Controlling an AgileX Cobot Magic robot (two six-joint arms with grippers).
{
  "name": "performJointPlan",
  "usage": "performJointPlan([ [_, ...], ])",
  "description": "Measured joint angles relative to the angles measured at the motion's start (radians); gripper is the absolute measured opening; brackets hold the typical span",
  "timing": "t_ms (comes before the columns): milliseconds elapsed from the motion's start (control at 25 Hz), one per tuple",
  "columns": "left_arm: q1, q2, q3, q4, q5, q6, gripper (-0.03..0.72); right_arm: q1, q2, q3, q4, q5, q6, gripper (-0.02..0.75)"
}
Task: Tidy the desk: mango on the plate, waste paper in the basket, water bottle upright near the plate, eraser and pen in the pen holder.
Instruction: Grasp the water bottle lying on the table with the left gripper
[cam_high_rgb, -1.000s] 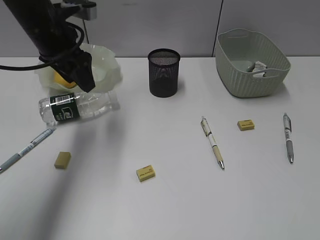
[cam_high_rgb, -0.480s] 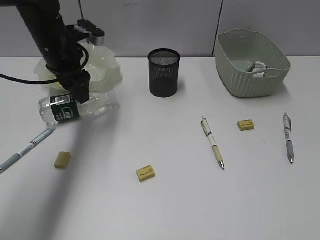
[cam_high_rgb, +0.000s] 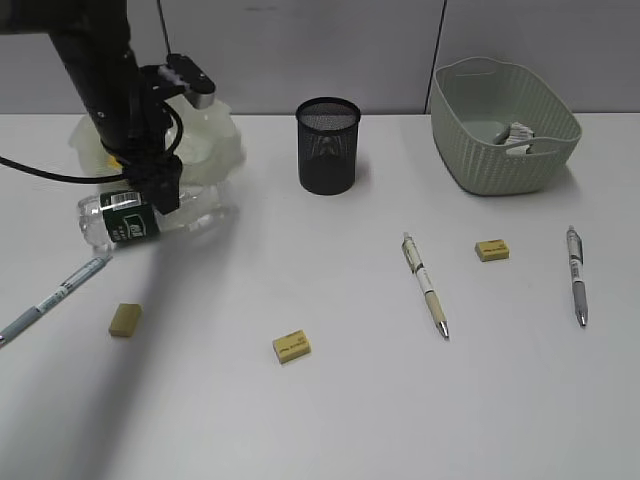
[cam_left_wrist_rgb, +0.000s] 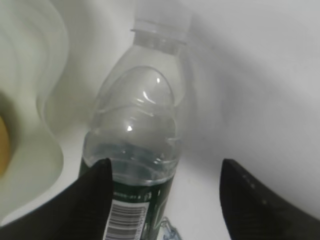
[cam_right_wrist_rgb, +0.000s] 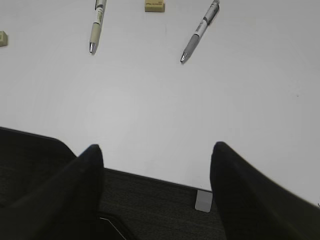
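Observation:
The water bottle (cam_high_rgb: 150, 215) lies on its side on the desk (cam_high_rgb: 340, 420), just in front of the plate (cam_high_rgb: 215, 140). My left gripper (cam_high_rgb: 166, 192) hangs open right over it. In the left wrist view one finger covers the bottle (cam_left_wrist_rgb: 132, 130) at its label and the other stands over bare desk, with my left gripper (cam_left_wrist_rgb: 164, 172) apart from the bottle. The mango (cam_left_wrist_rgb: 3, 145) shows as an orange edge in the plate (cam_left_wrist_rgb: 30, 75). The waste paper (cam_high_rgb: 517, 134) lies in the basket (cam_high_rgb: 505, 160). My right gripper (cam_right_wrist_rgb: 157, 150) is open and empty over the desk's front edge.
The black pen holder (cam_high_rgb: 328, 146) stands at the back middle. Three pens (cam_high_rgb: 425, 285) (cam_high_rgb: 576, 275) (cam_high_rgb: 50, 298) and three erasers (cam_high_rgb: 125, 319) (cam_high_rgb: 291, 346) (cam_high_rgb: 491, 250) lie scattered on the desk. The right wrist view shows two pens (cam_right_wrist_rgb: 97, 25) (cam_right_wrist_rgb: 200, 32).
My left arm has moved down and toward the desk's front edge from over the plate, bringing its open gripper onto the lying bottle. Nothing else has moved.

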Motion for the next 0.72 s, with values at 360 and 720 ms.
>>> performJointPlan([
  [360,0.000,0.045,-0.012,0.045,-0.043,0.016,0.512,0.000,0.000,0.000,0.000,-0.001,0.000,0.526],
  [720,0.000,0.069,-0.013,0.064,-0.050,0.034,0.516,0.000,0.000,0.000,-0.002,-0.004,0.000,0.524],
])
